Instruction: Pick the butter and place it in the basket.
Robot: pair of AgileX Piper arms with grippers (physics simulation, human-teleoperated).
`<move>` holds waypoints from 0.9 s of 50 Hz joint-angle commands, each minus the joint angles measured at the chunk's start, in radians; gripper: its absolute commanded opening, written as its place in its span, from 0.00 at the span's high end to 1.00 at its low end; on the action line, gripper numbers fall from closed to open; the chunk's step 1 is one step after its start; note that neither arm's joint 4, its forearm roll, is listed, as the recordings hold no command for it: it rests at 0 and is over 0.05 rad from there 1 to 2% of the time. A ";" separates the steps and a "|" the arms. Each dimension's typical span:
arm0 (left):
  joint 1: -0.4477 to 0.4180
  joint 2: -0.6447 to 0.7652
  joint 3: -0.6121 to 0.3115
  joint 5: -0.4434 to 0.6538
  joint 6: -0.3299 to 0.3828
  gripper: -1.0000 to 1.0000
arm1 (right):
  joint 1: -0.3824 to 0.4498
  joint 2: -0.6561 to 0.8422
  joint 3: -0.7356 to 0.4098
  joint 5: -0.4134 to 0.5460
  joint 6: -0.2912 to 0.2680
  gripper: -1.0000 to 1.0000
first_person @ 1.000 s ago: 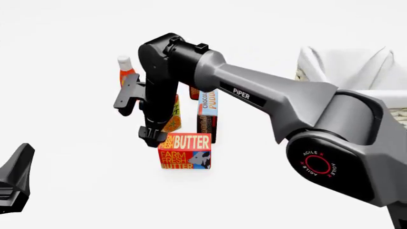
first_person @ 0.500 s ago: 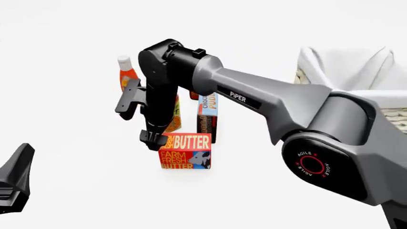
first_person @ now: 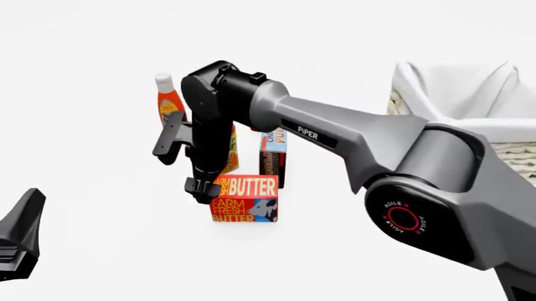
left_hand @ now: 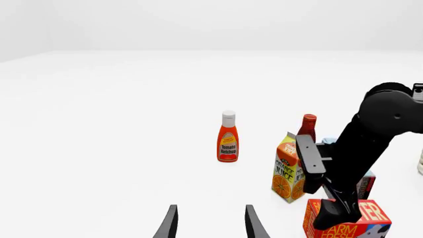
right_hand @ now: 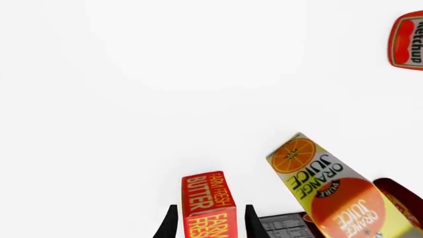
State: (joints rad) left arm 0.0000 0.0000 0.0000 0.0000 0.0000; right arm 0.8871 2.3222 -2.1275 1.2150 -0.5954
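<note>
The butter [first_person: 245, 199] stands on the white table [first_person: 100, 163], near the front of a cluster of groceries, with the orange juice carton [right_hand: 330, 191] just behind it and the chocolate pudding box [first_person: 274, 157] close at its far right corner. The basket [first_person: 469, 106] sits well apart to the right, at the table's far side.

The right gripper [right_hand: 209, 223] points down over the butter's left end. In the right wrist view its two fingers straddle the box, one on each long face, with the jaws parted about as wide as the box. Whether the pads already touch the cardboard cannot be told from these views.

Step in hand: seat the grasp.
- Lower until the fingertips sit well down the side faces, not only at the top edge.
- Keep the fingers parallel to the long faces so the box does not twist on closing.
- Avoid drifting toward the orange juice carton; it is near enough to be knocked.
- Close firmly, then lift straight up.

The left gripper [left_hand: 209, 223] is parked at the near left, jaws apart and holding nothing.
</note>
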 commanded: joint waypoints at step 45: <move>0.000 0.000 0.000 0.000 0.000 0.00 | -0.019 0.055 0.015 -0.004 -0.003 0.00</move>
State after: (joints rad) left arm 0.0000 0.0000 0.0000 0.0000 0.0000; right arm 0.8737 2.3656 -2.1130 1.2104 -0.5957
